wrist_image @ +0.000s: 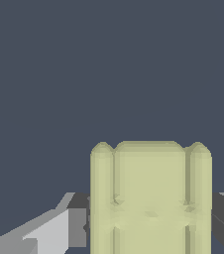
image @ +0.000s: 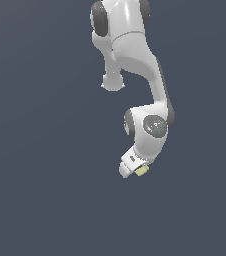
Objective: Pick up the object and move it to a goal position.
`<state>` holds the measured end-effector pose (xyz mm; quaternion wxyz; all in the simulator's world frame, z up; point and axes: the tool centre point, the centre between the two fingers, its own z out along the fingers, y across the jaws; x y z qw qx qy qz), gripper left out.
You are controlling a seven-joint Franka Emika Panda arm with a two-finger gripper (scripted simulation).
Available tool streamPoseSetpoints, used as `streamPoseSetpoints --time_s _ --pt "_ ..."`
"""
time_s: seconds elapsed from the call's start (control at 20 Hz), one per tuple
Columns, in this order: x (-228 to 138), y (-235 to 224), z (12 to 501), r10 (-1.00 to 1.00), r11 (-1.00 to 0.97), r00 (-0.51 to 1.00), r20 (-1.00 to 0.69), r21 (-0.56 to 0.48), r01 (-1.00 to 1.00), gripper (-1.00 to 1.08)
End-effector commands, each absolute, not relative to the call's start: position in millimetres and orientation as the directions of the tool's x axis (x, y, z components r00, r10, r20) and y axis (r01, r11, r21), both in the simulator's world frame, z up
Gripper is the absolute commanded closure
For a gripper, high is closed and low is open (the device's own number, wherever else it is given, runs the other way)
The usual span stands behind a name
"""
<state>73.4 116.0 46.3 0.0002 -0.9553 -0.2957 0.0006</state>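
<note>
Small pale yellow-green boxy block [image: 142, 170] pinched at the tip of the white robot tool [image: 135, 171], jutting out from its end toward the exterior view's right. Tool clenched on the block, hanging tilted below the white jointed arm [image: 135, 55] against a plain dark blue-grey backdrop. In the wrist view, block [wrist_image: 150, 198] seated squarely between the two dark-padded grey fingers [wrist_image: 77, 224], one touching each side, its ribbed face rising well past the fingertips.
</note>
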Motion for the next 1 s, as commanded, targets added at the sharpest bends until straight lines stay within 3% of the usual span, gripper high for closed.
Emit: streamPoseSetpoints --time_s 0.0,0.95 --pt "84 121 57 0.565 -0.825 0.825 -0.001 -0.001 0.565 1.08" --pt "139 143 103 0.564 -0.826 0.826 0.0 -0.001 0.564 1.08"
